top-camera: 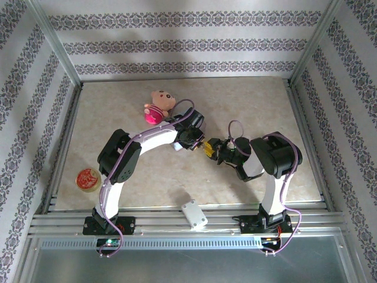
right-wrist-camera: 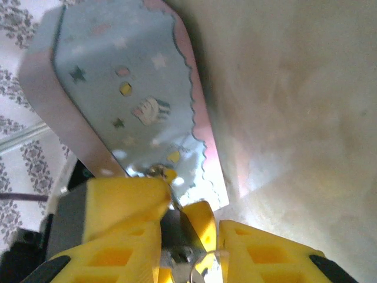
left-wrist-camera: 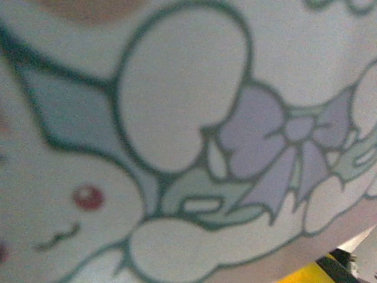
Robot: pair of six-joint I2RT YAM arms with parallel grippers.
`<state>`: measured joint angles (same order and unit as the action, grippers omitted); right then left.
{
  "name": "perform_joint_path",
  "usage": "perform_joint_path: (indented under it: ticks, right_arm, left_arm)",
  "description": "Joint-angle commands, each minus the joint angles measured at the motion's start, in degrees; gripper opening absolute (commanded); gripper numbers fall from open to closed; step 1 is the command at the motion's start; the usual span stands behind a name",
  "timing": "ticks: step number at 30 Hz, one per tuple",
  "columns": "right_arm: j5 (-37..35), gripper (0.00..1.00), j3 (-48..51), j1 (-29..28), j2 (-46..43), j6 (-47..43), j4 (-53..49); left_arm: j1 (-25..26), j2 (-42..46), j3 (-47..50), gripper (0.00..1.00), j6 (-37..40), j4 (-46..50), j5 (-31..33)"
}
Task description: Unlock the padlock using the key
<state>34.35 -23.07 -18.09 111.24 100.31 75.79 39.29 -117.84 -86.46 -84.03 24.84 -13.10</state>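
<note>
Yellow fingers [right-wrist-camera: 123,203] of the right end effector [right-wrist-camera: 189,229] are opening just below the edge of the light-blue tin [right-wrist-camera: 118,76].

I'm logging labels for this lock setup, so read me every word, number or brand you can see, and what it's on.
No text can be read in these pictures.
Light-blue tin: cartoon rabbit, bow, stars and a cupcake only, no letters or numbers.
Red-topped round thing: a pale marking on top, too small to read.
</note>
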Motion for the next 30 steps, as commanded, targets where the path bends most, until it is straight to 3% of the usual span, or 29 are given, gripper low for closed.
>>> perform_joint_path:
  ticks: [1,4,14,25,30]
  right_arm:
    - [-3.50,0.32,0.78,0.77,-1.39,-2.47,3.65]
    - [-3.54,0.33,1.35,0.76,-1.48,-3.66,3.58]
    - [-5.24,0.33,3.03,0.33,-1.77,-9.46,2.99]
    - [-6.14,0.33,4.83,0.02,-1.00,-16.00,0.89]
    - [-6.65,0.32,5.31,-0.10,-5.03,-21.87,-2.88]
  left_arm:
    - [1.43,2.36,1.11,0.18,-0.14,1.97,-3.86]
    - [1.47,2.35,1.44,0.20,-0.46,2.15,-3.81]
    - [1.41,1.52,2.87,0.47,-0.67,2.41,-3.77]
    - [1.43,3.26,3.60,0.51,2.38,4.29,-2.92]
    - [1.48,10.48,4.54,0.69,7.25,5.01,0.27]
